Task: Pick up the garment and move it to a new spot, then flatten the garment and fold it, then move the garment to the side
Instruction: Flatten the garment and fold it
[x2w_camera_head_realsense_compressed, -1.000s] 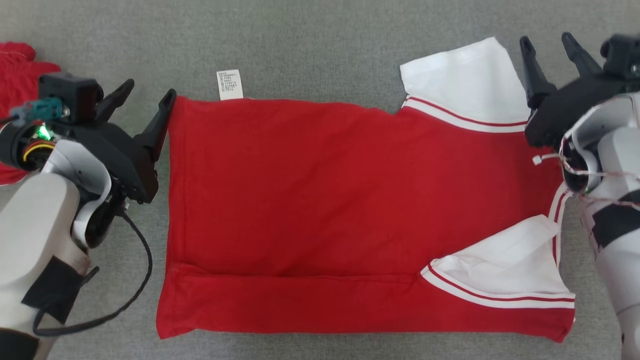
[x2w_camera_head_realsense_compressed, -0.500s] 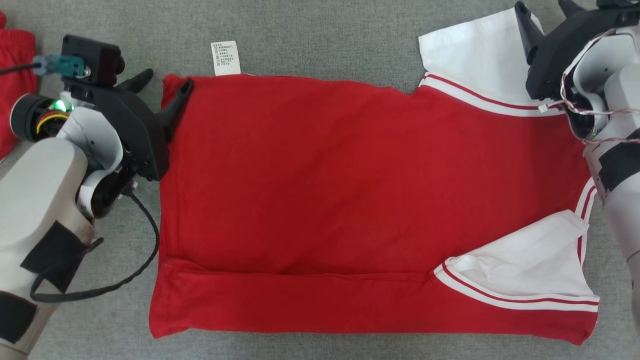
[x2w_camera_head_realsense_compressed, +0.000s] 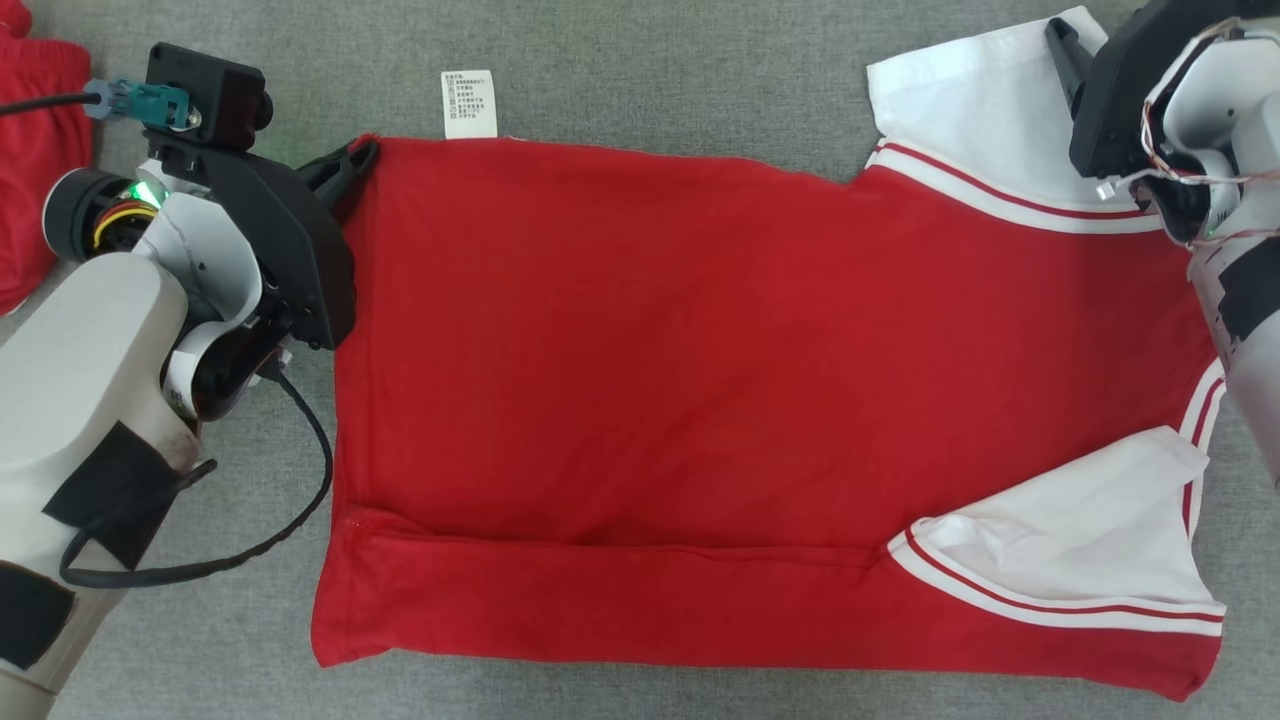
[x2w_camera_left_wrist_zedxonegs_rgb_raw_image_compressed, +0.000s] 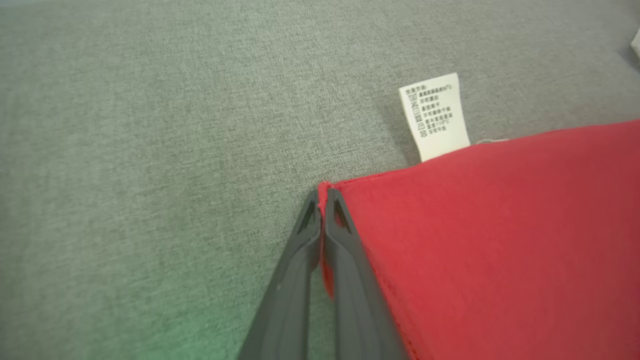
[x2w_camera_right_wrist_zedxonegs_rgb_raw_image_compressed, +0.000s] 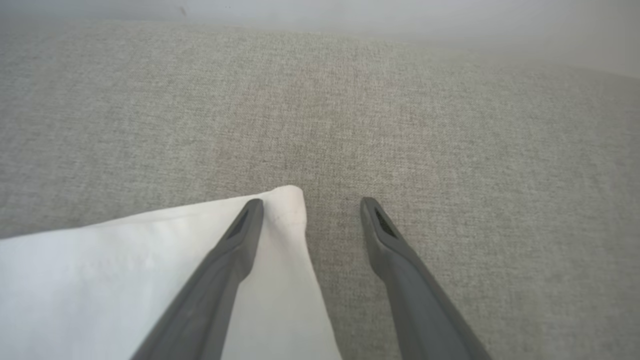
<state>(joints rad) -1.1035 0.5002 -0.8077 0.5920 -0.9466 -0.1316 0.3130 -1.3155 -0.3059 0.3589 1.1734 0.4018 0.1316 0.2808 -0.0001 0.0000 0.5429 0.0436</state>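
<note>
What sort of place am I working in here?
Probably a garment-folding station, though the room itself is out of view: a broad grey woven-fabric surface, a red T-shirt spread flat on it, and another red cloth lying at its left edge.

Grey woven surface (x2w_camera_head_realsense_compressed: 640, 60), fine even texture, spreads across the whole field. Second red cloth (x2w_camera_head_realsense_compressed: 25, 150) lies rumpled on it at the far left edge, partly cut off by the frame
</note>
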